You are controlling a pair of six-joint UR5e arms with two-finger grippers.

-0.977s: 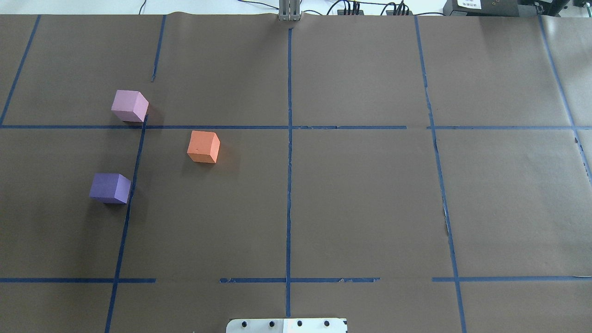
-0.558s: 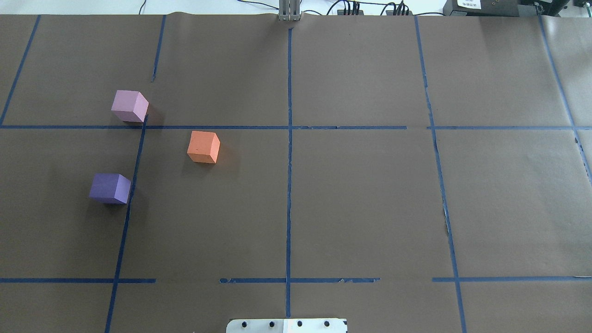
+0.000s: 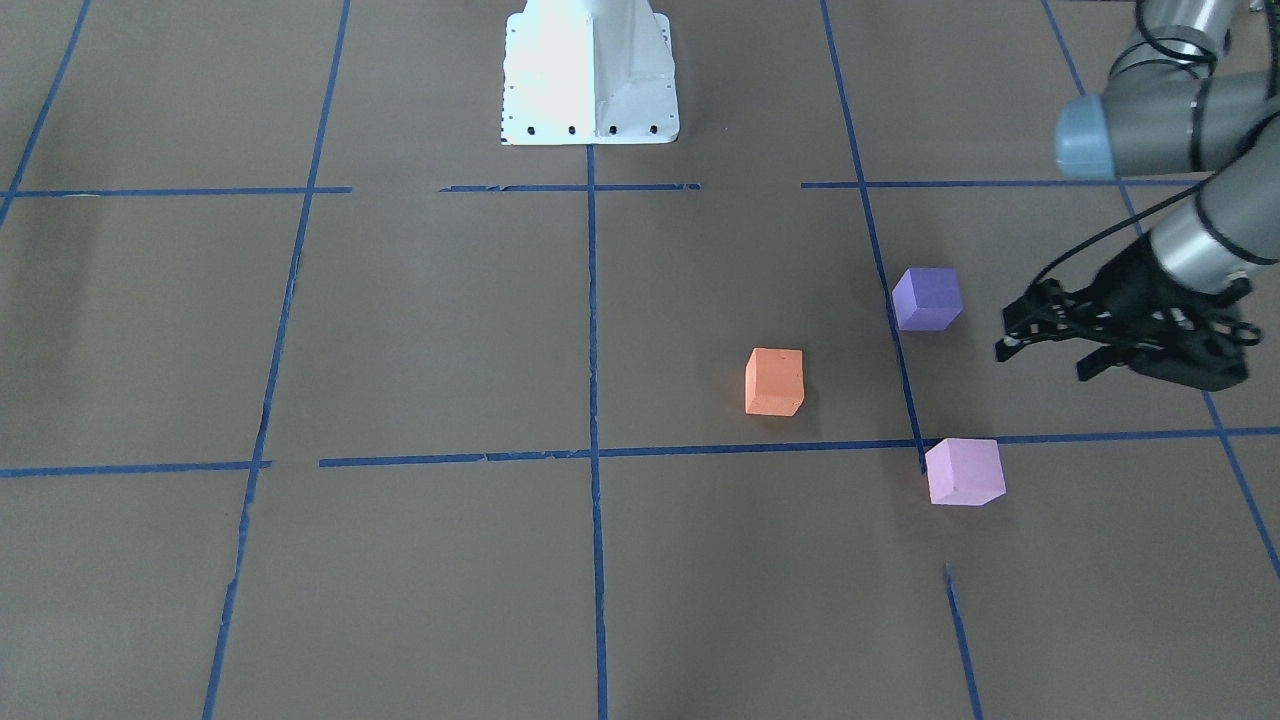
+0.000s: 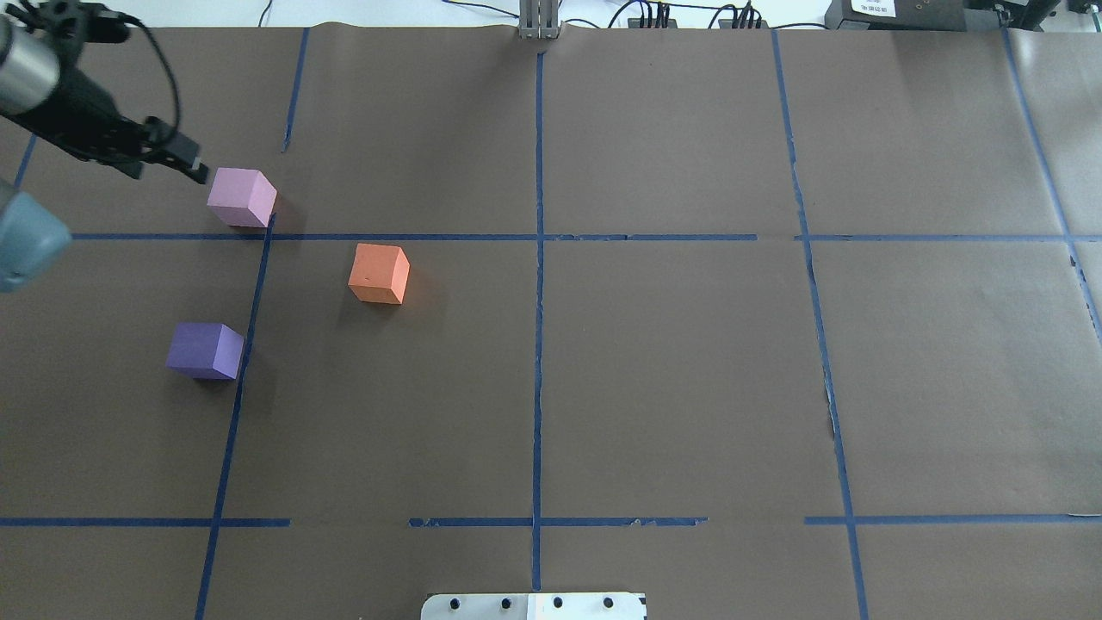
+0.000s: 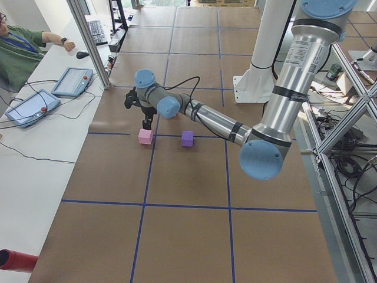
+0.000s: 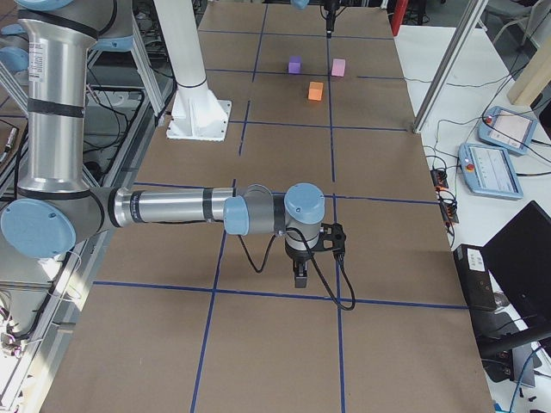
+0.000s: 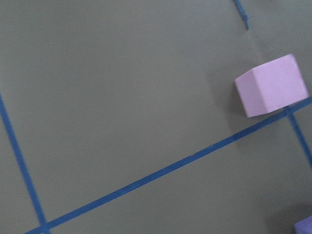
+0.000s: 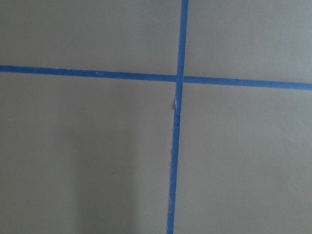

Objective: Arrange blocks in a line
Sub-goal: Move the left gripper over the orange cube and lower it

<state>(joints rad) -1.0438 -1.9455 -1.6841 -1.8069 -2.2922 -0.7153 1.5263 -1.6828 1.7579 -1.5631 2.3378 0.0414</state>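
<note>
Three cubes lie on the brown paper on my left side, apart from each other. The pale pink block (image 4: 243, 196) (image 3: 965, 471) (image 7: 271, 85) is farthest from my base. The orange block (image 4: 379, 273) (image 3: 774, 381) is nearer the middle. The violet-blue block (image 4: 205, 350) (image 3: 927, 298) is closest to the near edge. My left gripper (image 4: 194, 168) (image 3: 1035, 350) hovers just left of the pink block, looks open and holds nothing. My right gripper (image 6: 299, 275) shows only in the exterior right view, low over bare paper on the right side, and is empty; I cannot tell whether it is open or closed.
Blue tape lines (image 4: 537, 344) divide the table into squares. My white base plate (image 3: 590, 70) is at the near middle edge. A metal post (image 4: 538, 21) and cables stand at the far edge. An operator (image 5: 17, 50) and tablets (image 5: 72, 81) are beyond it.
My left arm has come into the overhead view from the left, and its gripper now hovers beside the pink block. The three blocks have not moved.
</note>
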